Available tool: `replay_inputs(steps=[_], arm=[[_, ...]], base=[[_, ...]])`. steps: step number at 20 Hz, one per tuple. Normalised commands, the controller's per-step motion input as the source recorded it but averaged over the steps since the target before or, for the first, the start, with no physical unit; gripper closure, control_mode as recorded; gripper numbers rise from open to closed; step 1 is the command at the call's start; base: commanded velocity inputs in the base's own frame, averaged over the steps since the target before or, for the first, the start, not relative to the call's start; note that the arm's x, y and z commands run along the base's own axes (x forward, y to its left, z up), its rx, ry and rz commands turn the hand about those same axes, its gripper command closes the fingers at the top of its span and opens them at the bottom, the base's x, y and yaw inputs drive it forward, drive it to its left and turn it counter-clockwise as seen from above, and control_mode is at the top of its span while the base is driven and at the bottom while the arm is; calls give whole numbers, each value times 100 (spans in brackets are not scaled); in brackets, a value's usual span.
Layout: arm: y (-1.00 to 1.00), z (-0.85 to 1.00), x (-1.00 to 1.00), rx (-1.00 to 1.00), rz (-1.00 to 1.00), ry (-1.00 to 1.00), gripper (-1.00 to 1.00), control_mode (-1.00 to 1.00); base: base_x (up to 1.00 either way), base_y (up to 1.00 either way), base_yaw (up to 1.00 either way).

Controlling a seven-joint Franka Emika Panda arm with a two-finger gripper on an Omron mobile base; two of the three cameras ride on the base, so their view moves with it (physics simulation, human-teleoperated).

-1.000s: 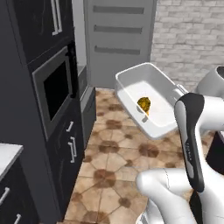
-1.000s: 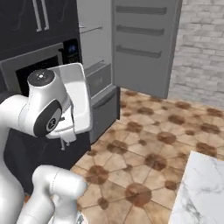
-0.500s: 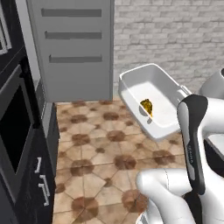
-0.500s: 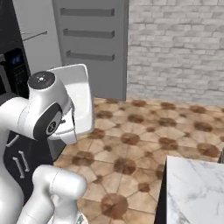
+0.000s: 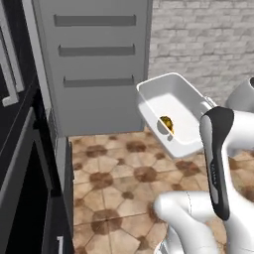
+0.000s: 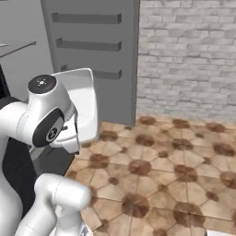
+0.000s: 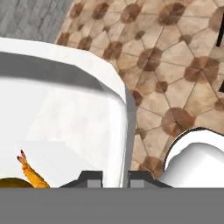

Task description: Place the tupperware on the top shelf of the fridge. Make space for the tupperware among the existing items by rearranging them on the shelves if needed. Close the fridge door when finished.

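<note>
The tupperware [image 5: 174, 103] is a white open tub held up in the air in front of the arm, tilted, with a small yellow-brown piece of food [image 5: 167, 123] inside. In the hand view its side wall [image 7: 65, 113] runs between my fingers, and the gripper [image 7: 114, 177] is shut on that rim, with the food [image 7: 27, 173] at the lower left. From the right base view the tub [image 6: 85, 101] shows edge-on behind the arm's joint. A grey fridge door [image 5: 94, 64] with three horizontal shelf bars stands straight ahead, beyond the tub.
Dark cabinets with pale handles [image 5: 20, 163] line the left side, close to the base. A grey brick wall [image 5: 203, 39] closes the right. Brown patterned floor tiles [image 6: 175, 161] stretch between the base and the fridge door [image 6: 92, 37].
The whole picture has shifted: the base moved, so the oven and cabinets slid off left and the grey door came nearer and central. The tupperware stays in the gripper.
</note>
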Motion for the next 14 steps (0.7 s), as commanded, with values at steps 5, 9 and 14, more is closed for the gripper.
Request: replay_inputs(steps=[5, 9, 14], arm=[[0, 0, 0, 0, 0, 0, 100, 100], [0, 0, 0, 0, 0, 0, 100, 100], [0, 0, 0, 0, 0, 0, 100, 100]], base=[[100, 0, 41], [89, -1, 76], [90, -10, 78]])
